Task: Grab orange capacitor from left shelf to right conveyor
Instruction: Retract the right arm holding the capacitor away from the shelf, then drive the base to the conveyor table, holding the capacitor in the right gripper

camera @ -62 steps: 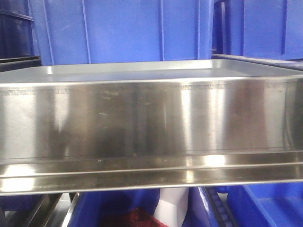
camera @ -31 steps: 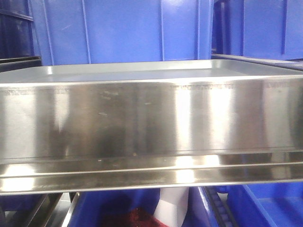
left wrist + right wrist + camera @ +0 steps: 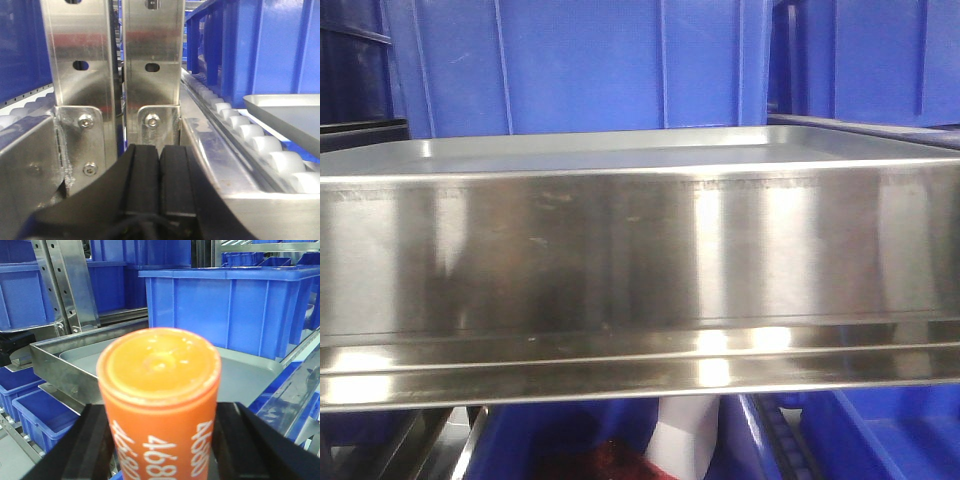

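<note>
The orange capacitor (image 3: 159, 365) with white "4680" print stands upright between my right gripper's (image 3: 159, 440) black fingers (image 3: 92, 440), which are shut on its sides; its flat rimmed top faces the camera. The left shelf (image 3: 620, 250), shiny stainless steel with a raised rim and a mirror-like front face, fills the front view; nothing shows on its top. My left gripper (image 3: 160, 150) is shut and empty, its pads pressed together in front of two steel uprights (image 3: 150, 60). The right conveyor is out of view.
A rimmed stainless pan (image 3: 60, 365) lies behind the held capacitor, with blue bins (image 3: 225, 305) behind and below it. Blue bins (image 3: 580, 60) stand behind the shelf. In the left wrist view, a roller track (image 3: 260, 145) and a silver tray (image 3: 290, 107) are at right.
Only the bright reflections on the shelf's front face have shifted slightly. No arm shows in the front view.
</note>
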`<action>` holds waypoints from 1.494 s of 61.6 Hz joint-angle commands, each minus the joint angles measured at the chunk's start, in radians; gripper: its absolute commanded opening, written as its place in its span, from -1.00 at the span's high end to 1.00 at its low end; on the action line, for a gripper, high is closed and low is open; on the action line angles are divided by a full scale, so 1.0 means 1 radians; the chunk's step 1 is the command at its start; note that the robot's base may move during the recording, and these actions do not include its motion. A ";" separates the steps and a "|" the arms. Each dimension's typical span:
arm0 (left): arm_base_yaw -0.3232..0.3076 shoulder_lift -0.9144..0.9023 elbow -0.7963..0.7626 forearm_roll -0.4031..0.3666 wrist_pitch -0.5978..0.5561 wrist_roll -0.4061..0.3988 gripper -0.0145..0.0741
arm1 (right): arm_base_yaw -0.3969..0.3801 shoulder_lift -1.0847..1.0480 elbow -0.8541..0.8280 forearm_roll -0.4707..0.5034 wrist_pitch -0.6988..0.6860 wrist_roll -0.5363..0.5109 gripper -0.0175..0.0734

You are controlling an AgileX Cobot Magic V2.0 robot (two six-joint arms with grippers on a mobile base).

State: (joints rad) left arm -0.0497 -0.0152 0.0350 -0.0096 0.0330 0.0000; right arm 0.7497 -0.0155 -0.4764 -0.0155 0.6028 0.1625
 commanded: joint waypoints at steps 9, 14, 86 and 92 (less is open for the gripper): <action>0.000 -0.008 0.022 -0.003 -0.089 0.000 0.96 | 0.001 0.004 -0.030 -0.012 -0.086 -0.003 0.50; 0.000 -0.008 0.022 -0.003 -0.089 0.000 0.96 | 0.001 0.004 -0.030 -0.012 -0.086 -0.003 0.50; 0.000 -0.008 0.022 -0.003 -0.089 0.000 0.96 | 0.001 0.004 -0.030 -0.012 -0.086 -0.003 0.50; 0.000 -0.008 0.022 -0.003 -0.089 0.000 0.96 | 0.001 0.004 -0.030 -0.012 -0.086 -0.003 0.50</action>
State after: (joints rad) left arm -0.0497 -0.0152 0.0350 -0.0096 0.0330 0.0000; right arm 0.7533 -0.0155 -0.4764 -0.0176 0.6067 0.1625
